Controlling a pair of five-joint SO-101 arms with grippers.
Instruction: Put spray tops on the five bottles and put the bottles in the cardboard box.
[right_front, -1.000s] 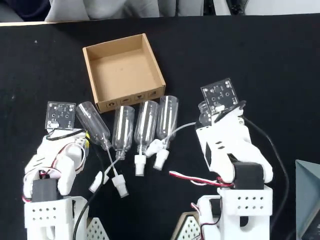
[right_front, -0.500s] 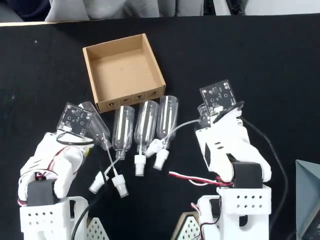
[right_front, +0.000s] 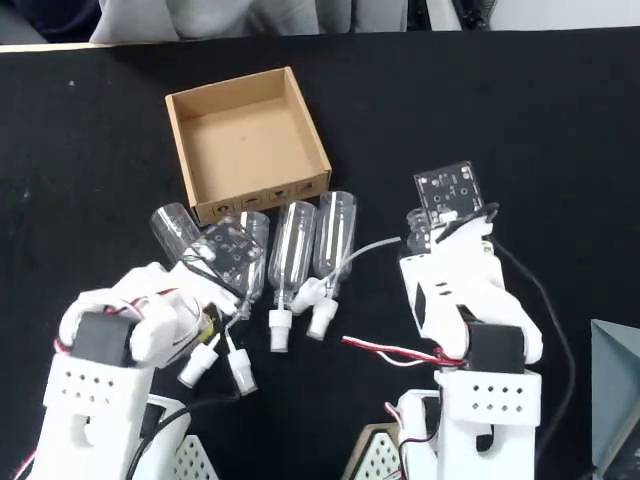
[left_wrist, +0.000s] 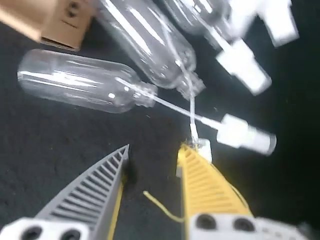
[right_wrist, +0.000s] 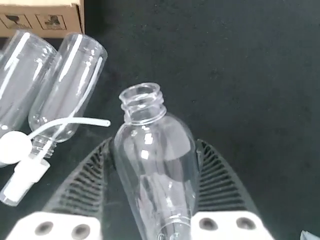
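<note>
The left gripper, fingers spread and holding nothing, hangs just over a loose spray top whose thin tube runs into the neck of a lying bottle. The right gripper has its fingers pressed to the sides of a fifth bottle, whose neck is open and capless. From above, the box stands empty on the black table, with four bottles lying side by side just before its front wall, necks pointing away from it. The white tops lie near those necks, some tubes poked inside, yet none looks seated. By this showing the job has barely begun: all five caps appear to need fitting, and every bottle has yet to go into the box.
</note>
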